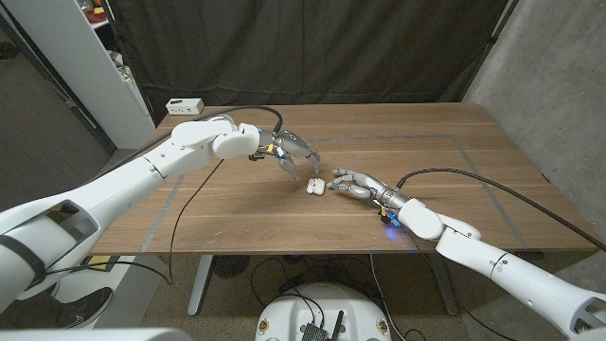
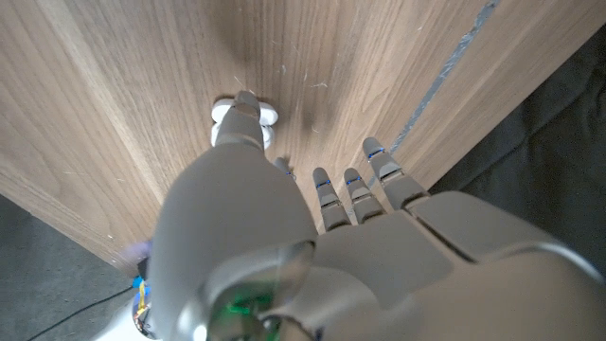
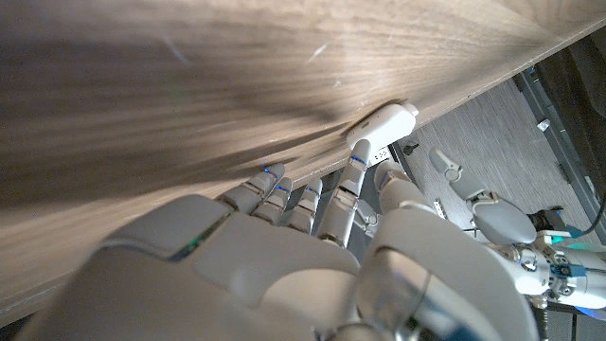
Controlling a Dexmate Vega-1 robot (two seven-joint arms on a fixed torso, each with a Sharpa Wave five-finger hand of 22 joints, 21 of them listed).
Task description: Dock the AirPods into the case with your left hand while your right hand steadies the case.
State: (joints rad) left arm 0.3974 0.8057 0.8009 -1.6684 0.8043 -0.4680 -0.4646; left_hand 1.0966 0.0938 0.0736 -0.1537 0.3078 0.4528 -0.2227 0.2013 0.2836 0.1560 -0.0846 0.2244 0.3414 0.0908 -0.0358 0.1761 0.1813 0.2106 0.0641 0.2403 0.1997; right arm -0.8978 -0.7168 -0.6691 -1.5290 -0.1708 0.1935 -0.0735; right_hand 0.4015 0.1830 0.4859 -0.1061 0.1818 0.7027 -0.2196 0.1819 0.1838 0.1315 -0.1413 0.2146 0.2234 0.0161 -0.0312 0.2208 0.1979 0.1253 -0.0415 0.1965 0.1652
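Right hand [image 1: 358, 184] touching case [image 1: 315, 186], left hand [image 1: 295, 157] above

White case [image 1: 315, 185] on a brown wood-grain table [image 1: 237, 213]; silver-grey left hand [image 1: 295, 156] and right hand [image 1: 358, 184]; black curtain [image 1: 312, 47] behind

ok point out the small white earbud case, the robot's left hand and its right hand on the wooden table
small white earbud case [image 1: 315, 186], head view, on its white top
left hand [image 1: 295, 156], head view, on the back of the hand, above the case
right hand [image 1: 358, 184], head view, middle of the hand, fingers reaching to the case
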